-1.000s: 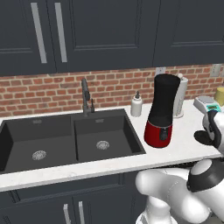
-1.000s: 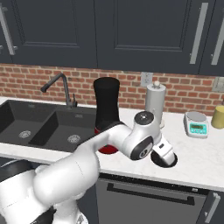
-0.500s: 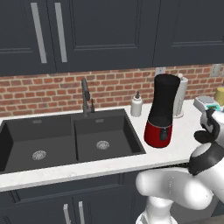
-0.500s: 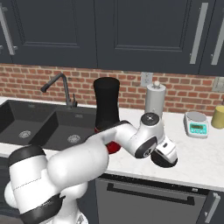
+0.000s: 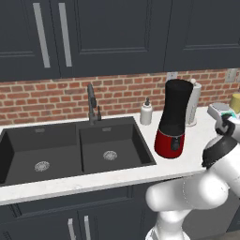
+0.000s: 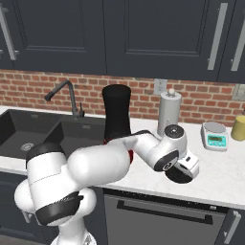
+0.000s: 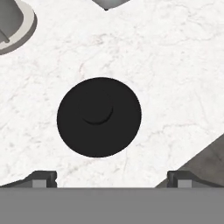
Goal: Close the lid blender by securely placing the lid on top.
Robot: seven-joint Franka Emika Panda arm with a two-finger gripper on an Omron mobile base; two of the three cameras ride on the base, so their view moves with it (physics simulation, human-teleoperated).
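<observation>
you had the end effector (image 7: 111, 178) hanging straight above the lid (image 7: 99, 117), its two tips spread wide, one showing at each lower corner of the hand view with the cap between and beyond them, nothing held. the lid lay flat on the white marble tabletop (image 7: 175, 65), near the front edge, and in the right base view a sliver of it (image 6: 179, 176) peeked out under the wrist. the blender (image 6: 117, 119) stood well apart from it, back toward the sink (image 5: 70, 150), its black jar upright on the red base and its top open.

the lid looked to you like a thin, rigid disc, light and not fragile, with a smooth matte face and a low round knob near the middle. lying flush on the stone it offered a low top handle, so the likely hold was on the knob, tips coming down either side of it. expect a slippery, shallow edge: a pinch too high could squirt it sideways across the marble. the spread of the tips looked wider than the disc, though only just.

counted: one lid, one blender, one white soap bottle (image 5: 146, 113), one upright white roll (image 6: 170, 114), one small scale (image 6: 215, 136), one yellow object at the far right (image 6: 238, 128), one faucet (image 5: 91, 103), two sink basins
</observation>
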